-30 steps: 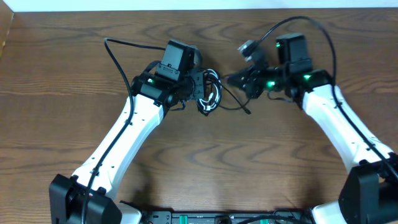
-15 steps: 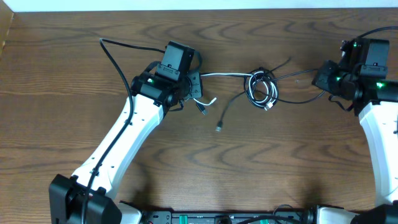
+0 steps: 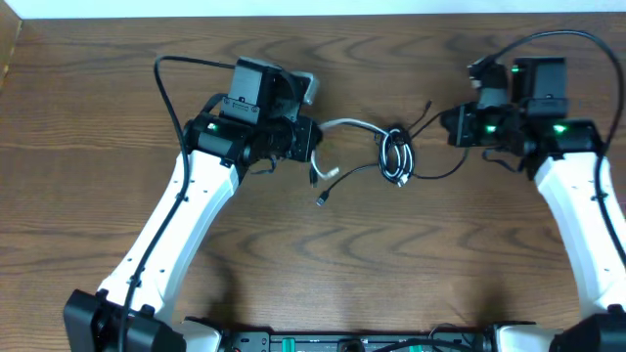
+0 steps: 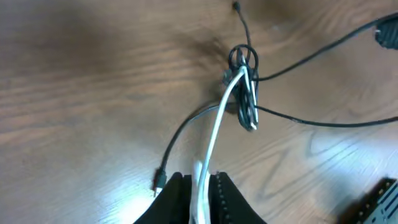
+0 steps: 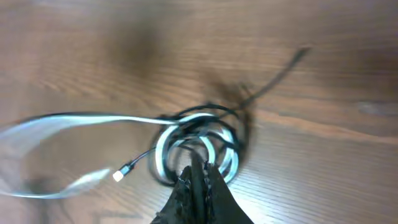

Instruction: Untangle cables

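The cables meet in a tangle (image 3: 396,156) of white and black loops in the middle of the table. The white cable (image 3: 347,123) arcs from it to my left gripper (image 3: 313,147), which is opening around it; in the left wrist view the white cable (image 4: 217,124) runs between the fingers of the left gripper (image 4: 202,183). A black cable (image 3: 440,174) curves from the tangle toward my right gripper (image 3: 454,128). In the right wrist view the right gripper (image 5: 198,167) is shut on a dark strand just before the tangle (image 5: 163,149).
A loose black cable end with a plug (image 3: 321,200) hangs in the air below the left gripper. Another thin black end (image 3: 424,106) points up and right from the tangle. A white plug (image 5: 119,175) is left of the loops.
The grippers, close together a second ago, pulled apart and drew the bundle out. Since half a second ago the right arm has come back left, and the tangle sits slightly further left.
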`<state>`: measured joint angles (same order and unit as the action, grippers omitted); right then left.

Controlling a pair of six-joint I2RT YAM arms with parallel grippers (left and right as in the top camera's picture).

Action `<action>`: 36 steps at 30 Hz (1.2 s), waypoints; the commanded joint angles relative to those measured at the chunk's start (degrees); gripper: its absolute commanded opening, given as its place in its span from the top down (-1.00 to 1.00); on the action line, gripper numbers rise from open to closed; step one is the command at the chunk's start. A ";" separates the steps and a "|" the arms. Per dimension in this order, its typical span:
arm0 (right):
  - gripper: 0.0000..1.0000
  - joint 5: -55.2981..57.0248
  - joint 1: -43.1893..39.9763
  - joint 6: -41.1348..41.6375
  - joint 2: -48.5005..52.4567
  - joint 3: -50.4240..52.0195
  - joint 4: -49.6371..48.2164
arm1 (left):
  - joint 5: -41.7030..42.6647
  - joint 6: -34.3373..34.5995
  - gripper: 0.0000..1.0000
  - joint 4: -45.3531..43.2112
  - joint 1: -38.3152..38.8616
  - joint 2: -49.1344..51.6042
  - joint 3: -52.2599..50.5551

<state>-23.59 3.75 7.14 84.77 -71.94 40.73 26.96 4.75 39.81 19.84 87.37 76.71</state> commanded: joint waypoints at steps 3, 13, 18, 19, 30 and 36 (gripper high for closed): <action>0.98 1.90 2.78 3.96 6.86 -0.26 -0.83 | -2.36 6.62 0.03 0.70 -0.15 5.86 0.44; 0.95 6.78 1.16 11.76 12.39 -0.26 -0.66 | -1.73 13.05 -0.29 -7.45 4.02 11.26 0.44; 0.94 6.80 1.07 11.74 12.55 -0.26 -0.59 | -2.16 18.16 -0.28 -17.55 7.32 15.80 0.44; 0.93 6.80 1.01 11.72 12.55 -0.26 -0.59 | -2.14 19.32 -0.28 -19.69 7.72 17.33 0.44; 0.90 6.78 0.74 11.17 12.55 -0.26 0.04 | -1.95 20.68 -0.04 -32.87 13.11 28.44 0.44; 0.89 6.80 0.74 10.99 12.55 -0.26 0.04 | -4.11 20.72 0.00 -33.20 14.93 31.08 0.44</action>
<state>-17.10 4.71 17.87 97.01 -71.94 40.69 25.12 25.32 6.92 34.79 116.55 76.75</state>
